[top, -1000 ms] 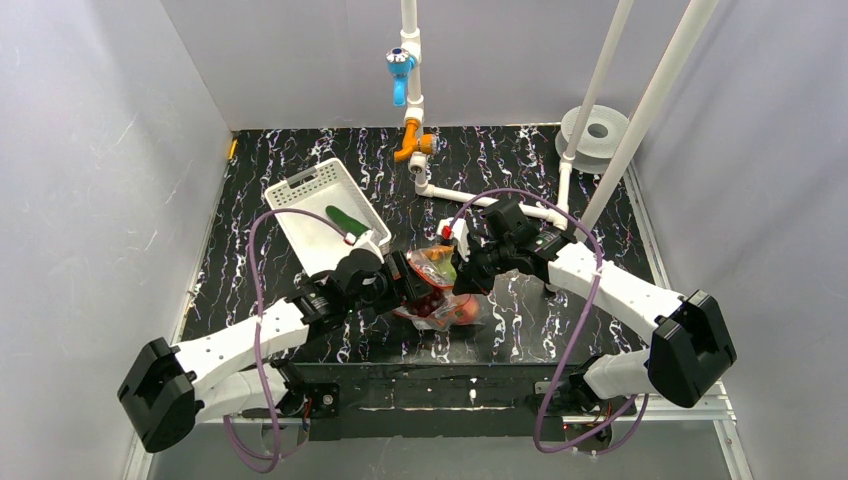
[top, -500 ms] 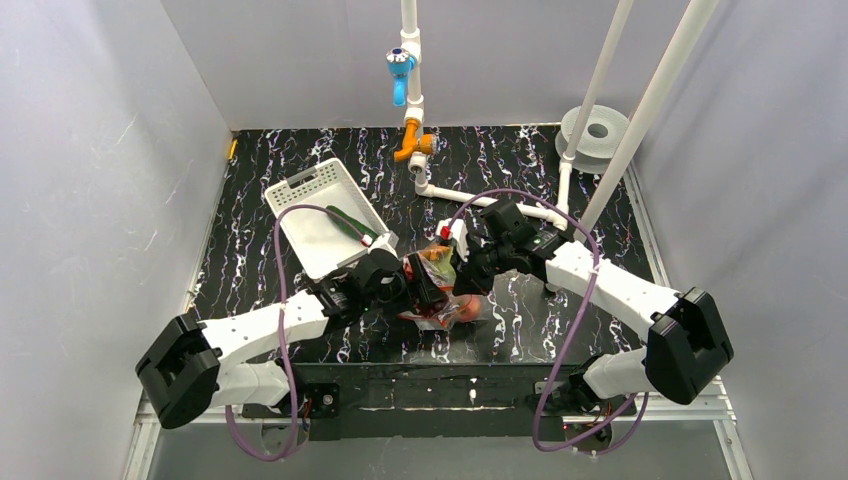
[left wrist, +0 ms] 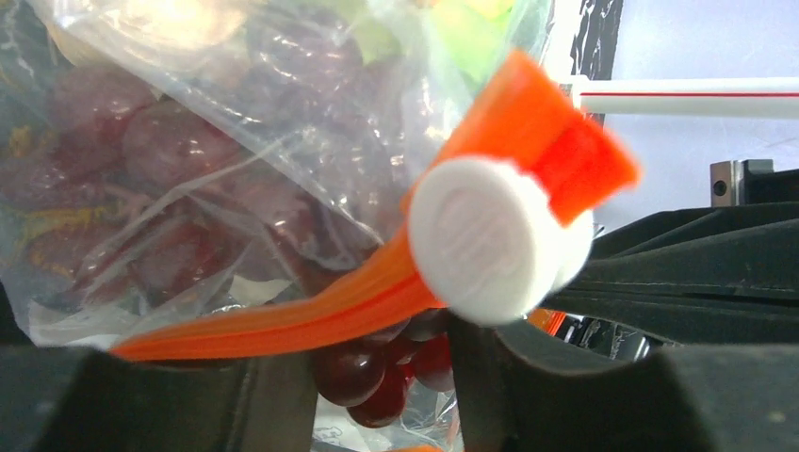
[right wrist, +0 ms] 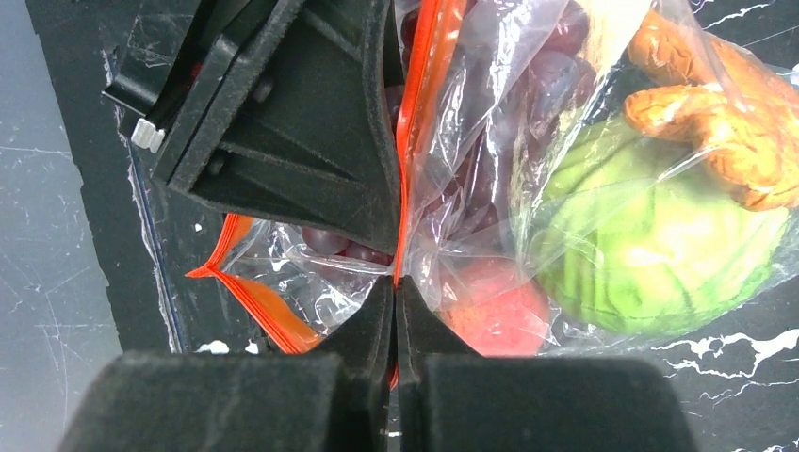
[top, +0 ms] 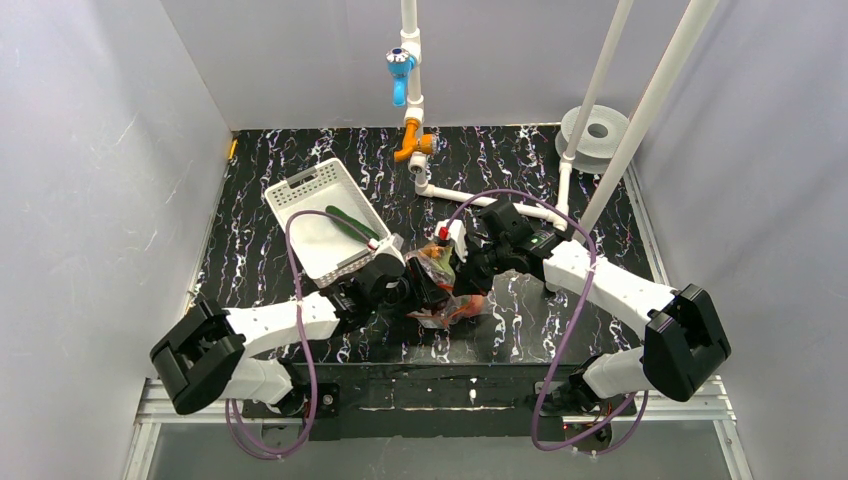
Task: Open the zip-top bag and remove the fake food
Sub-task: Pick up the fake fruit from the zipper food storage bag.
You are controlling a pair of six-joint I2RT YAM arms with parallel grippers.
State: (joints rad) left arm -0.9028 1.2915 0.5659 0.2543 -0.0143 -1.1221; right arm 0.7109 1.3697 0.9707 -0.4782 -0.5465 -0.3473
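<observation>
Over black table (top: 255, 165), I have right gripper (right wrist: 394, 282) clamped on the strip (right wrist: 420, 85) of the bag (right wrist: 490, 104), holding its mouth up so left gripper (left wrist: 382, 347), jaws parted, can reach grapes (left wrist: 372, 384).

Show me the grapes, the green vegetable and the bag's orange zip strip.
grapes (left wrist: 372, 377), left wrist view, lowest berries
green vegetable (right wrist: 650, 254), right wrist view, its middle
zip strip (left wrist: 283, 320), left wrist view, middle of its length

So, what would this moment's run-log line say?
right tool: shut on orange-red zip strip | clear crinkly plastic zip-top bag: plastic toy food inside | left tool: in bag's mouth at grapes, jaws parted
</observation>
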